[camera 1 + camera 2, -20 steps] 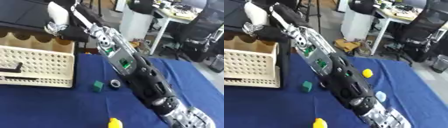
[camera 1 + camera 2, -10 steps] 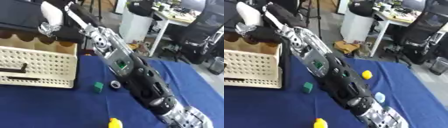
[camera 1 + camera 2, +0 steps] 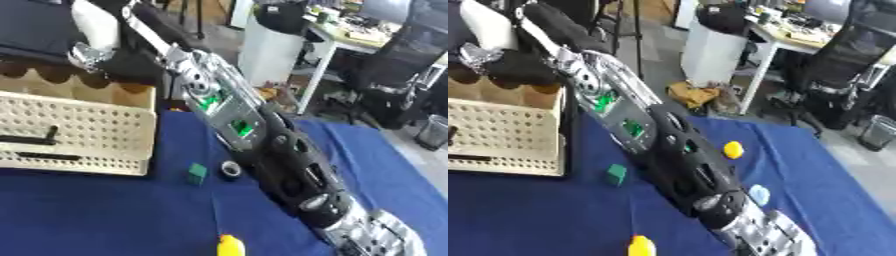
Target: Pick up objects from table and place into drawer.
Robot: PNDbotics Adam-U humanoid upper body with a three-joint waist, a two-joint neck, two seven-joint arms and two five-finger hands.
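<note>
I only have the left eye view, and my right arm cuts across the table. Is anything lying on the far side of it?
Observer: Yes. The right eye view shows a rounded yellow piece on the blue cloth, just right of the right arm.
Operator: Only that one?
Observer: No, there is also a light blue piece, nearer to you and close against the arm. I cannot make out its shape.
Operator: Is that yellow one the same as the one I see at my bottom edge?
Observer: No. The right eye view shows both at once: the second yellow piece lies on the arm's left side, and the arm runs between the two.
</note>
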